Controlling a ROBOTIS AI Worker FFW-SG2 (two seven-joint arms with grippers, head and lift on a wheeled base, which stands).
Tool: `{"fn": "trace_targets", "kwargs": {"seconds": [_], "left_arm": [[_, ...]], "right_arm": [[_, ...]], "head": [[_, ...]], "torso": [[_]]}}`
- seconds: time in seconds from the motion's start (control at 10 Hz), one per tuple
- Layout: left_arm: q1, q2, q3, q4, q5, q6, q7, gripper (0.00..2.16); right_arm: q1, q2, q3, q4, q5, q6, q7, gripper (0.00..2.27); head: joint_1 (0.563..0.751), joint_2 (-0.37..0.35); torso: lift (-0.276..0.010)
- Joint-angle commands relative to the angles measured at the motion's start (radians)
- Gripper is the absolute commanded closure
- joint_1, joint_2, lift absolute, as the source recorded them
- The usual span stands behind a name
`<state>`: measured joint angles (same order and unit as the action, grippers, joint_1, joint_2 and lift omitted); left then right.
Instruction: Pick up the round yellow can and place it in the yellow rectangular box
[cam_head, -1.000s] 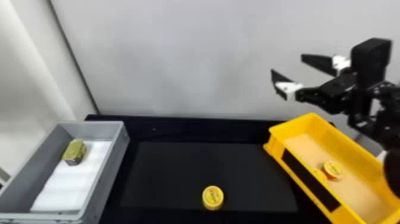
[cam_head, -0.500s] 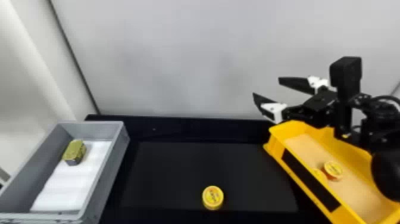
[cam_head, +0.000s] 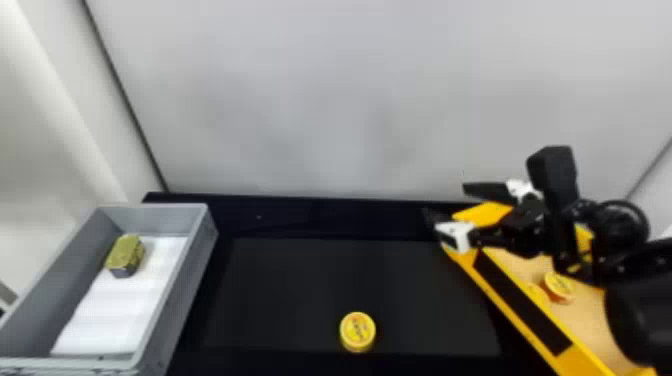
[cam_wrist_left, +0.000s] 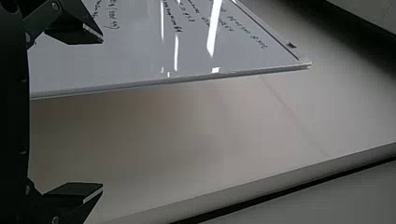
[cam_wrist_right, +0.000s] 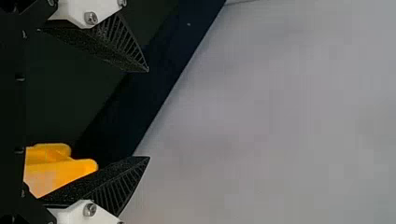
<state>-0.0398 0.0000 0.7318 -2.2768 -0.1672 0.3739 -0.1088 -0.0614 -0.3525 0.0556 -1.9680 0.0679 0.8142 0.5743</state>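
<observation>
- The yellow rectangular box (cam_head: 582, 361) is cut off by the head view's bottom edge, its far part covered by the right tool (cam_head: 444, 201) and the right arm (cam_head: 645, 300).
- Inside it, one round can (cam_head: 537, 294) is partly hidden behind the wall; its neighbour's lid (cam_head: 560, 285) has blurred print.
- The right arm runs out of the head view's right edge.
- The round yellow can (cam_head: 357, 331) has print too blurred to read.
- The grey crate (cam_head: 187, 295) is cut off at left and bottom.
- A speck (cam_head: 259, 217) on the worktop (cam_head: 280, 290) is too small to identify.
- The left tool (cam_wrist_left: 102, 113) hides part of the whiteboard (cam_wrist_left: 135, 60), whose handwriting is unreadable.
</observation>
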Motion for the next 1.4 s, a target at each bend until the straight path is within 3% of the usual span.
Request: {"fn": "trace_targets", "kwargs": {"seconds": [0.0, 0.7, 1.3], "left_arm": [[0.000, -0.003, 0.000, 0.016, 0.003, -0.001, -0.003, 0.15], [0.000, -0.003, 0.019, 0.036, 0.001, 0.005, -0.012, 0.15], [-0.014, -0.003, 0.013, 0.048, -0.012, 0.007, -0.029, 0.15]], "right_arm": [[0.052, 0.000, 0.064, 0.000, 0.010, 0.048, -0.006, 0.13], [0.100, 0.001, 0.195, -0.074, 0.012, 0.188, -0.033, 0.16], [0.143, -0.037, 0.241, -0.028, 0.007, 0.243, -0.011, 0.18]], "head": [[0.686, 0.014], [0.686, 0.014], [0.686, 0.014]], "torso": [[-0.056], [-0.056], [-0.056]]}}
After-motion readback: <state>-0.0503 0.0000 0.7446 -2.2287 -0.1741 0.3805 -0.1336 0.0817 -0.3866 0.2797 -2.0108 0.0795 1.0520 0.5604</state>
